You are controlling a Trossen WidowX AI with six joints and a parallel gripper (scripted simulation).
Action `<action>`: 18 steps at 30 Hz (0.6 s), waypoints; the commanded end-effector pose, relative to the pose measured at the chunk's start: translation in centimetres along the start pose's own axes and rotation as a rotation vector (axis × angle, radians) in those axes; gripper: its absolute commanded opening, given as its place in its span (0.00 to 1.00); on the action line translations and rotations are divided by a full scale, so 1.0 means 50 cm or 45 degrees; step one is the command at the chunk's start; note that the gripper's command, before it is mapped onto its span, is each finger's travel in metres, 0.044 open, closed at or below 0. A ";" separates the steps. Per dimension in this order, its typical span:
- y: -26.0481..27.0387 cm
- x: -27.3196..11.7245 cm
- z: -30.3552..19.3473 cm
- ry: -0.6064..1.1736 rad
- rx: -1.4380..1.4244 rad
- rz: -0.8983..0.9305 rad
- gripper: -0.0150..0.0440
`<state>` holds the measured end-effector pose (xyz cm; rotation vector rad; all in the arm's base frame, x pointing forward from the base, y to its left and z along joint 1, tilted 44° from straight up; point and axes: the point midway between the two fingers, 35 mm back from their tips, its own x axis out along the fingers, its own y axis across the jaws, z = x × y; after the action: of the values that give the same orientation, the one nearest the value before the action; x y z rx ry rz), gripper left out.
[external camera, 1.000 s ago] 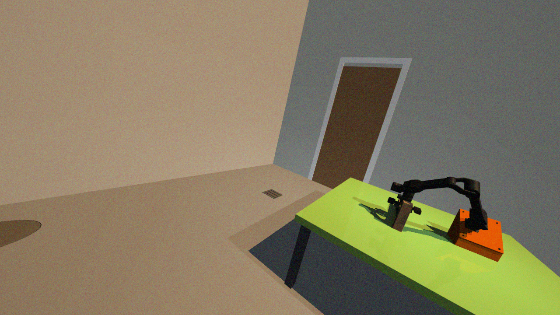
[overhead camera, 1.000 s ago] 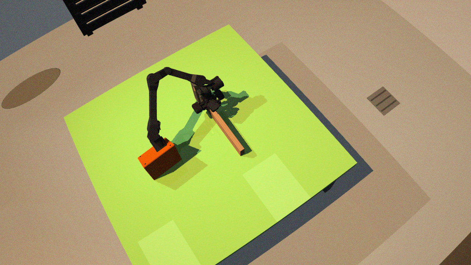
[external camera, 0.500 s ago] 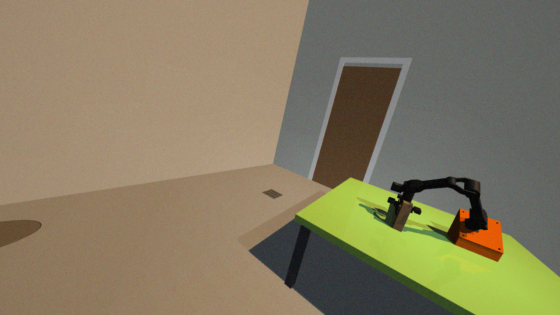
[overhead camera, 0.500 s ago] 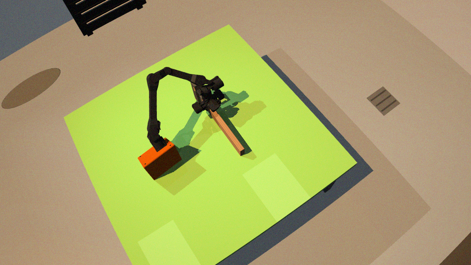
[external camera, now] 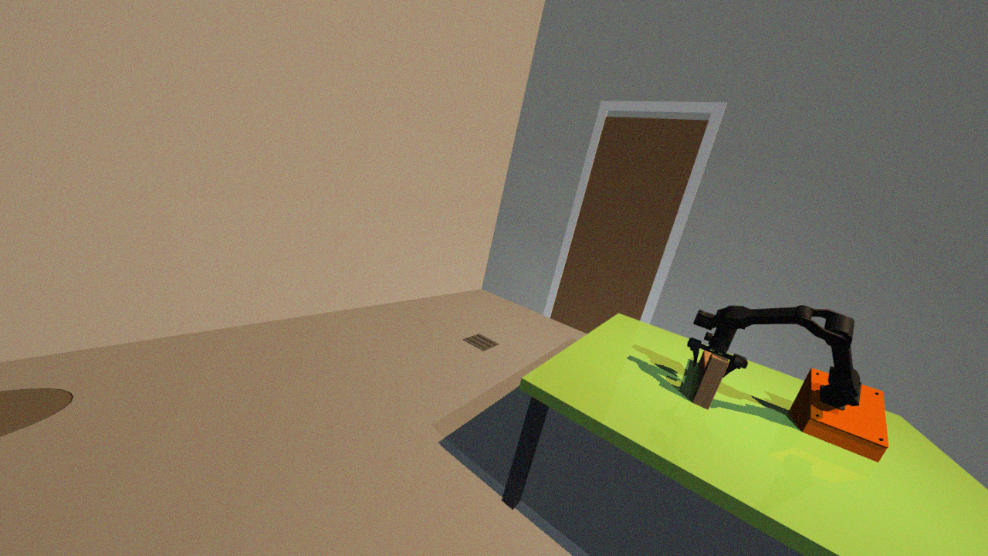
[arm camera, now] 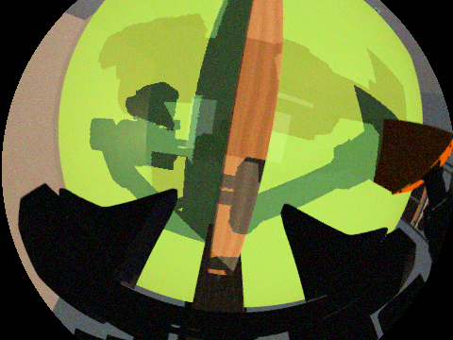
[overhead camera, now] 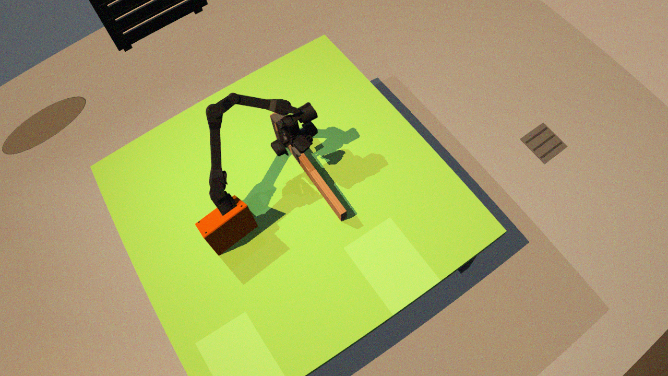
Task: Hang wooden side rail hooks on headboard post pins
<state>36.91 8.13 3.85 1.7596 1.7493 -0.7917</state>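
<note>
The wooden rail slants across the table; its far end is low at the table top and its near end runs under my gripper toward the post. The brown post stands upright on the table, partly behind my gripper in the top view. My gripper is open at the rail's post end. In the wrist view its fingers stand apart on either side of the rail, with gaps on both sides. The steel hooks, the slot and the pins cannot be made out, so their seating cannot be told.
The orange base box carries the arm on the lime-green table. The post stands close beside the gripper. A black slatted piece is beyond the table, and a floor vent lies off it.
</note>
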 end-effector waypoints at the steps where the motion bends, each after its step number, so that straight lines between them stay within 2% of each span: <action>1: -0.002 0.001 0.025 -0.002 -0.002 -0.013 1.00; 4: -0.003 0.001 0.058 -0.003 -0.002 -0.013 1.00; 18: 0.000 -0.002 0.055 0.000 0.009 -0.005 1.00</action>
<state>36.78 6.09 2.04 1.7600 1.7523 -0.7984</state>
